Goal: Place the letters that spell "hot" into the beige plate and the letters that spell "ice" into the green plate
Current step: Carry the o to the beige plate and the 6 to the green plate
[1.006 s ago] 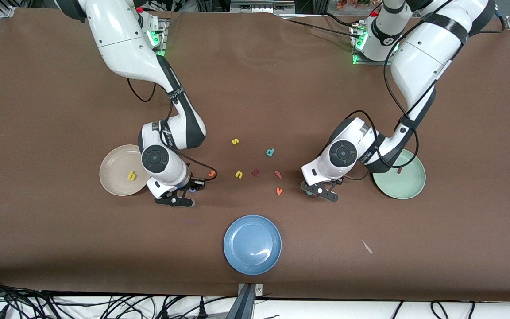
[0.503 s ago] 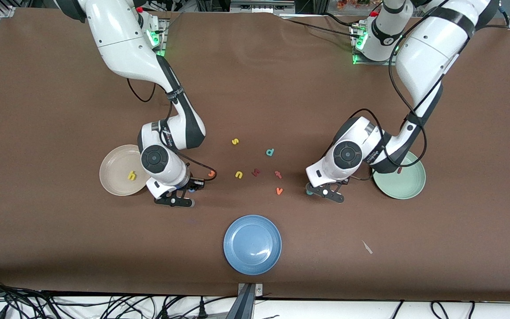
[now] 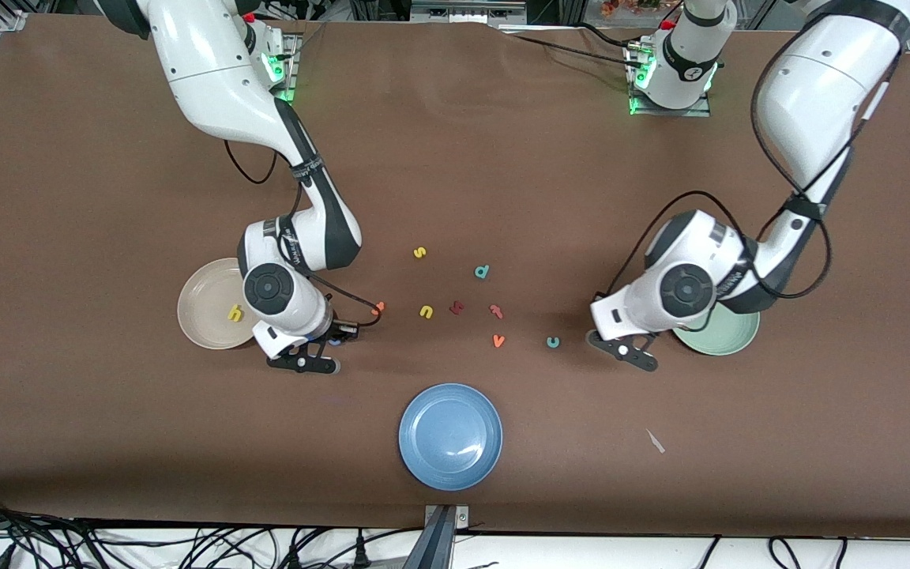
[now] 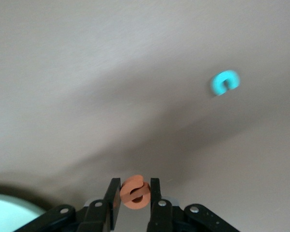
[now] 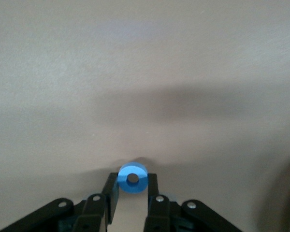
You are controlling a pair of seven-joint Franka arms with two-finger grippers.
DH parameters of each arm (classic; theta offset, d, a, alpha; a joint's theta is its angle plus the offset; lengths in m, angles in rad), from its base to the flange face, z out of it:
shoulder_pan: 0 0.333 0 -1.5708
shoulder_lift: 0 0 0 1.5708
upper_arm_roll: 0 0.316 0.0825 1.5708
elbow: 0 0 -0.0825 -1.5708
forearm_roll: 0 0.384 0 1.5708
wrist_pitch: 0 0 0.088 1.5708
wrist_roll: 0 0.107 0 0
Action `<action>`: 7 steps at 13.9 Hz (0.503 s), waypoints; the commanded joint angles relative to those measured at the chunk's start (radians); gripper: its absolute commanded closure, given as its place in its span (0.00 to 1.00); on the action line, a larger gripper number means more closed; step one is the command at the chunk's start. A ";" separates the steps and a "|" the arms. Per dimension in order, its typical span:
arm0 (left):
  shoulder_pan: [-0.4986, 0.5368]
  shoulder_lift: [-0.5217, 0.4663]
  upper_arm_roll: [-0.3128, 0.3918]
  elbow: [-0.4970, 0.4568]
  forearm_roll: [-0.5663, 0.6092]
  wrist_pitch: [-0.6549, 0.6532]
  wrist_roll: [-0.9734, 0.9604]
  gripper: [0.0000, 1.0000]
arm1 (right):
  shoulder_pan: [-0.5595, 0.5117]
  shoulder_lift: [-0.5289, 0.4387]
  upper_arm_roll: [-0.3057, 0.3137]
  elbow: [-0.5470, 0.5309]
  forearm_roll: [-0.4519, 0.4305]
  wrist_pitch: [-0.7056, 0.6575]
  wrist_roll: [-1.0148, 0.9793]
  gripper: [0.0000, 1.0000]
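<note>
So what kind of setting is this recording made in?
Most likely a robotics lab bench: two arms mounted on a brown-covered table, loose cables along its nearer edge, and foam letters with coloured plates laid out as a sorting exercise.

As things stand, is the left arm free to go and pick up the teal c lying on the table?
Probably not yet: the left gripper is shut on the orange e, so its fingers are taken. Otherwise the teal c lies in the open nearby, with nothing between them.

front: high, facing robots, whole table (image 3: 107,442) | wrists: close, looking down past each hand | shared: tabletop
</note>
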 commanded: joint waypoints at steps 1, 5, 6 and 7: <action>0.046 -0.026 -0.017 -0.006 0.019 -0.053 0.105 0.94 | -0.001 -0.012 -0.047 0.042 -0.023 -0.090 -0.092 0.76; 0.127 -0.033 -0.014 -0.013 0.022 -0.093 0.260 0.93 | -0.001 -0.166 -0.129 -0.142 -0.020 -0.147 -0.267 0.76; 0.165 -0.033 -0.014 -0.012 0.028 -0.105 0.322 0.92 | -0.001 -0.220 -0.158 -0.212 -0.014 -0.135 -0.331 0.76; 0.199 -0.033 -0.014 -0.013 0.028 -0.113 0.390 0.92 | -0.001 -0.260 -0.185 -0.286 -0.006 -0.101 -0.393 0.76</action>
